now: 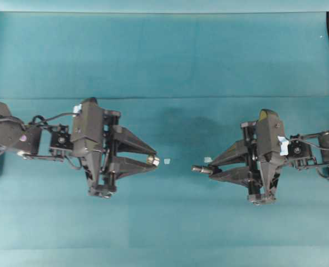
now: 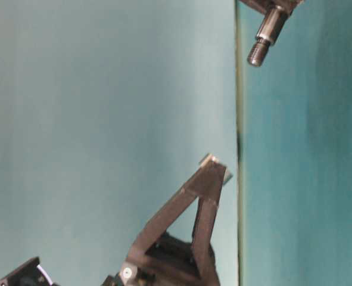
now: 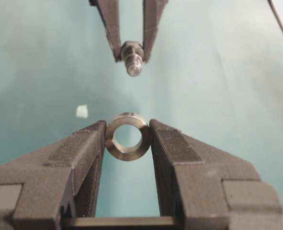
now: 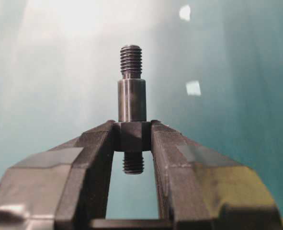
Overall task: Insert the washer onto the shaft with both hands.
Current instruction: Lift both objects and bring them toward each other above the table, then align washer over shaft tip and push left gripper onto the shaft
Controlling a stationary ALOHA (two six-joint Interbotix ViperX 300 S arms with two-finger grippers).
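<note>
- The washer [image 3: 127, 136] sits pinched between the tips of the left gripper [image 3: 127, 139], its bore facing out toward the other arm; only the left wrist view shows the open hole, while overhead it is just a silvery glint [image 1: 152, 161] at the fingertips.
- The shaft [image 4: 131, 100] is clamped at its collar by the right gripper [image 4: 132, 136], jaws nearly shut on it; the right wrist view alone shows threads at both ends.
- Overhead, the shaft [image 1: 201, 169] points left toward the washer, the two well apart, with the shaft's tip a little nearer the lower edge than the washer.
- Two pale tape scraps [image 1: 166, 161] lie on the teal table [image 1: 164, 61] in the gap between them.
- Bare table lies all round both arms; dark rails stand at the far corners.
</note>
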